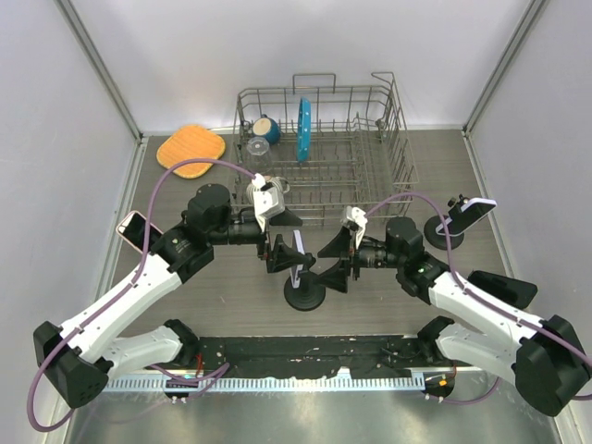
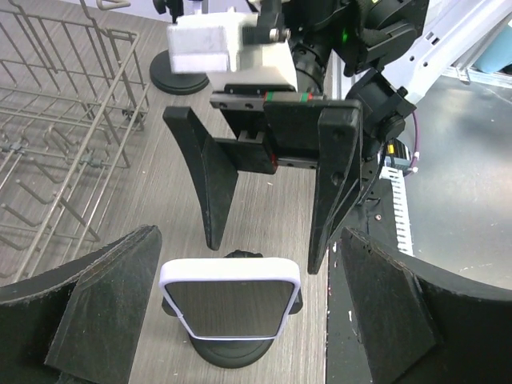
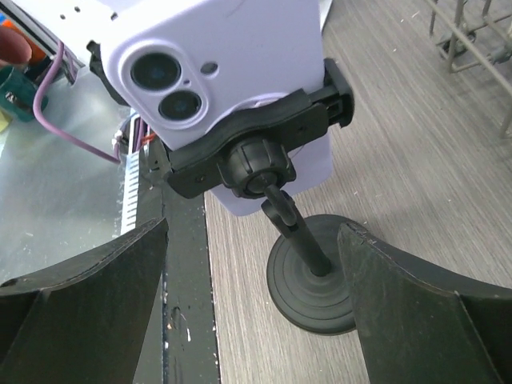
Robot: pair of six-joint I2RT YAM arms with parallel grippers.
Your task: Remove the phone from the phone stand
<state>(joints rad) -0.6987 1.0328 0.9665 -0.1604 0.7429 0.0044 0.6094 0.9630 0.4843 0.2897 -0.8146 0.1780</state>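
Mid-table, left gripper (image 1: 285,239) and right gripper (image 1: 326,264) both gape open either side of phone (image 2: 230,300). Risk: tight clamp, so pulling w/o bracing tips stand (image 3: 312,290) over.

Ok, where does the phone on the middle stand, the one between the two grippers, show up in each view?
Top external: phone at centre, seen edge-on as a thin pale strip.
Left wrist: bottom centre, dark screen side.
Right wrist: top centre, lilac camera side.
Shared landmark: the stand's round black base.
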